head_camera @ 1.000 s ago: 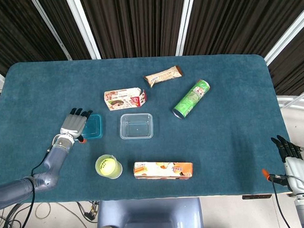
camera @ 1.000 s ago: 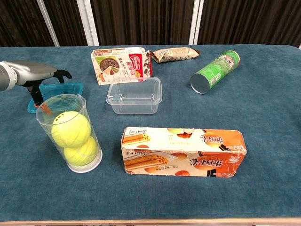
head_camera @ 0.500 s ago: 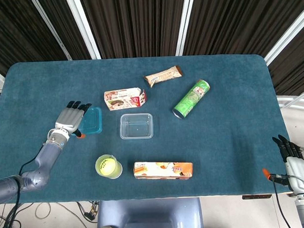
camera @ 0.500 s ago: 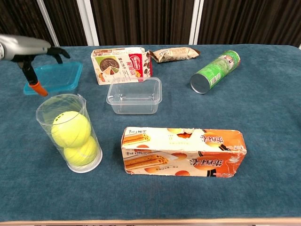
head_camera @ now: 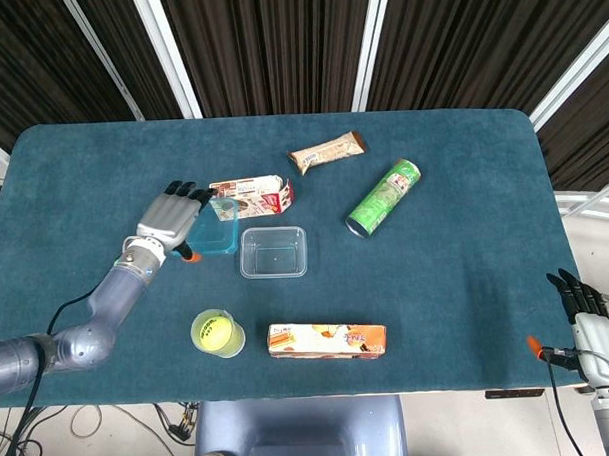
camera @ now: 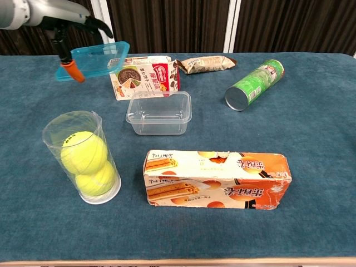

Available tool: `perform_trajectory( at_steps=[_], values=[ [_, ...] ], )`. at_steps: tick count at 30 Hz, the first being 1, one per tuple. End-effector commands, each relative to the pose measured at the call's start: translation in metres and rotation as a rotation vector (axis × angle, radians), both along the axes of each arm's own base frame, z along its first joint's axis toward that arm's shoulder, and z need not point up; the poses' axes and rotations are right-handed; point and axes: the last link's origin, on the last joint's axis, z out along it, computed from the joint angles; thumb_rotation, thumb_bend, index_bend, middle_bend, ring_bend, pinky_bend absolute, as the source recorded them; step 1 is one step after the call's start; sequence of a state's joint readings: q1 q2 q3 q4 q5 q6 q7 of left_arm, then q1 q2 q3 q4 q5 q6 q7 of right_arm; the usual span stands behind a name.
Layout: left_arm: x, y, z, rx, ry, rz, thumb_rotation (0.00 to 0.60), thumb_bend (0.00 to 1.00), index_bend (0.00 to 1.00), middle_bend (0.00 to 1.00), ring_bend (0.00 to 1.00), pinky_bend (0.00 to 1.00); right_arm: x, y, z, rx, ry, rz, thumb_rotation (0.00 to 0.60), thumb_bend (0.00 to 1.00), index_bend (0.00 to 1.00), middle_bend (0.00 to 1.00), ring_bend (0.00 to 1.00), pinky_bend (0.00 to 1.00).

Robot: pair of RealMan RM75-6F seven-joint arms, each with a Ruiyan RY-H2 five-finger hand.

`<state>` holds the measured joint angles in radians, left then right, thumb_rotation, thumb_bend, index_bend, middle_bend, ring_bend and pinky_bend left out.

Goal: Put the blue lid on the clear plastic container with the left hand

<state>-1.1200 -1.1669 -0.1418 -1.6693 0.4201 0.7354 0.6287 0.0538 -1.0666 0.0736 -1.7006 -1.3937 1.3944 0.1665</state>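
My left hand [head_camera: 170,220] [camera: 67,14] holds the blue lid [head_camera: 214,227] [camera: 95,59] in the air, up and to the left of the clear plastic container [head_camera: 273,252] [camera: 159,113]. The lid tilts slightly, its right edge near the container's far left corner. The container stands empty and open on the table's middle. My right hand [head_camera: 591,328] hovers above the table's near right edge, fingers apart and holding nothing.
A red-and-white snack box [head_camera: 249,198] lies just behind the container, a wrapped bar [head_camera: 327,151] and a green can [head_camera: 383,196] further right. A tube of tennis balls [head_camera: 216,333] and an orange box [head_camera: 326,339] sit near the front edge.
My left hand has lifted the blue lid off the table and carried it up and to the right, toward the container. The right hand has stayed put.
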Motion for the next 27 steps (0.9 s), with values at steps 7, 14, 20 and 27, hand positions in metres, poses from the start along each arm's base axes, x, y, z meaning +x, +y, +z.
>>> perform_trajectory(
  at_steps=[7, 14, 20, 27],
  values=[
    [0.047, 0.002, -0.041, -0.033, -0.029, 0.025, 0.6, 0.31, 0.1, 0.33, 0.0, 0.0, -0.001, 0.0, 0.0, -0.001, 0.001, -0.004, 0.6, 0.29, 0.1, 0.0, 0.0, 0.0],
    [0.068, 0.004, -0.065, -0.045, -0.028, 0.042, 0.6, 0.31, 0.1, 0.33, 0.0, 0.0, -0.002, 0.0, 0.0, -0.005, -0.001, -0.012, 0.6, 0.29, 0.1, 0.0, 0.0, 0.0],
    [0.071, 0.007, -0.082, -0.061, -0.009, 0.055, 0.6, 0.31, 0.1, 0.33, 0.0, 0.0, -0.002, 0.0, 0.001, -0.009, -0.001, -0.015, 0.6, 0.29, 0.1, 0.0, 0.0, 0.0],
    [0.073, 0.005, -0.094, -0.079, 0.016, 0.038, 0.6, 0.31, 0.1, 0.33, 0.0, 0.0, -0.003, -0.001, 0.001, -0.01, -0.003, -0.021, 0.6, 0.29, 0.1, 0.0, 0.0, 0.0]
  ],
)
